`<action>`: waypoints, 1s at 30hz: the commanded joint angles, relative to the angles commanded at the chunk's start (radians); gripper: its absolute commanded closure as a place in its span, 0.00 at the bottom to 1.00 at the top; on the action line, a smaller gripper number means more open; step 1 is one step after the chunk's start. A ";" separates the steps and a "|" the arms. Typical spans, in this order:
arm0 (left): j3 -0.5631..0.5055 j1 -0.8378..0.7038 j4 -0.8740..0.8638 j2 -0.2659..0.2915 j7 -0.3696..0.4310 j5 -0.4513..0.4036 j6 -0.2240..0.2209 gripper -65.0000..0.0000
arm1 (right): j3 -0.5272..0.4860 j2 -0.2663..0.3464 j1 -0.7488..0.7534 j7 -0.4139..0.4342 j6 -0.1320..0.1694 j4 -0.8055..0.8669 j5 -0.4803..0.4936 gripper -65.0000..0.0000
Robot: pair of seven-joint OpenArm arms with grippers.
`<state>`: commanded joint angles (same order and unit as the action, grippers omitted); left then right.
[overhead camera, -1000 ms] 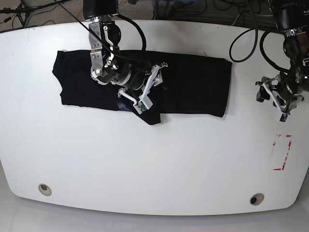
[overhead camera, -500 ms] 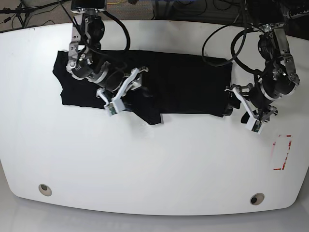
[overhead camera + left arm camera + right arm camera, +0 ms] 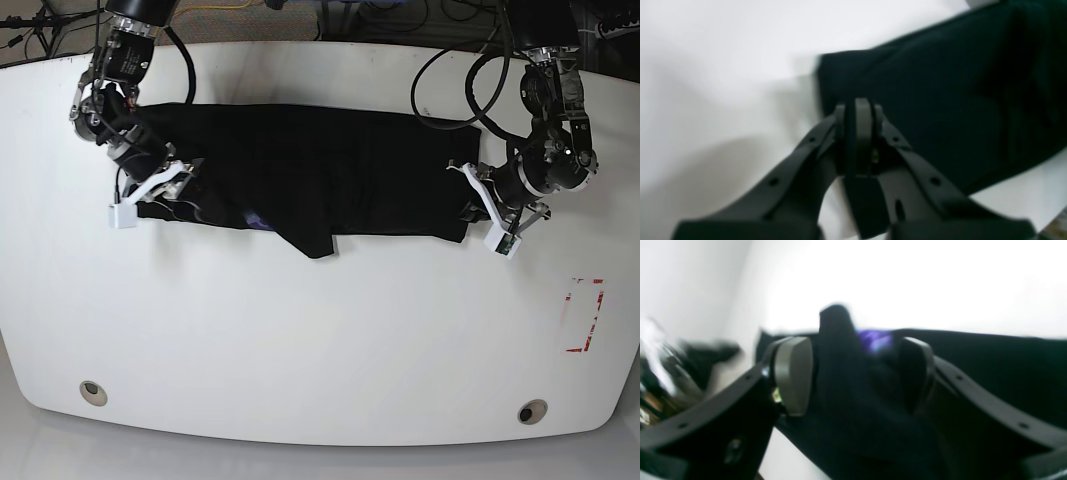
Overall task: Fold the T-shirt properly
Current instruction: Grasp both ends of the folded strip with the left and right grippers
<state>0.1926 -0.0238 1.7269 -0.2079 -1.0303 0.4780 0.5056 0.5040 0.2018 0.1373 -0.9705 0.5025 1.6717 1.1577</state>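
Black cloth fills the upper right of the left wrist view: the T-shirt [image 3: 940, 100] lies flat on the white table [image 3: 723, 50], one corner of its edge showing. The left gripper [image 3: 858, 113] has its jaws pressed together right at that edge. The picture is blurred, so whether any cloth sits between the pads cannot be told.

Right wrist view: the right gripper [image 3: 853, 373] is spread wide, one grey pad [image 3: 793, 373] to the left and a dark finger to the right, with a small flap of the shirt lying flat between them. A purple patch of print [image 3: 873, 338] shows just behind. The pads do not appear closed on the fabric.

Base view: the shirt is stretched as a long band across the far half of the table, a small flap hanging off its near edge at the middle. One arm is at each end of the band.

Judgement: the step is taking hold of both ends. To do it well, the right gripper should close on its end of the band through all layers, and both ends should lift evenly so the band does not skew.
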 joint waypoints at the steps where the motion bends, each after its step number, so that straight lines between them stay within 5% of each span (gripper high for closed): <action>1: 0.000 0.002 -0.025 0.000 0.000 0.000 0.000 0.96 | 0.017 0.012 0.000 0.000 0.012 -0.018 0.015 0.40; 12: -0.002 0.002 -0.218 -0.006 0.074 0.000 0.000 0.96 | 0.112 0.133 -0.009 -0.071 0.017 -0.150 0.025 0.38; 23: -0.003 0.005 -0.267 -0.006 0.081 0.000 0.000 0.96 | 0.169 0.235 -0.011 -0.071 0.029 -0.336 0.020 0.19; 30: -0.003 0.005 -0.267 -0.006 0.081 0.000 0.000 0.96 | 0.170 0.287 -0.011 -0.068 0.110 -0.462 0.020 0.19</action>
<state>0.1895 -0.0192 1.4599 -0.2140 -0.9490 0.4780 0.5056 0.6743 0.4887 0.1266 -1.0380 0.6130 1.2098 1.1776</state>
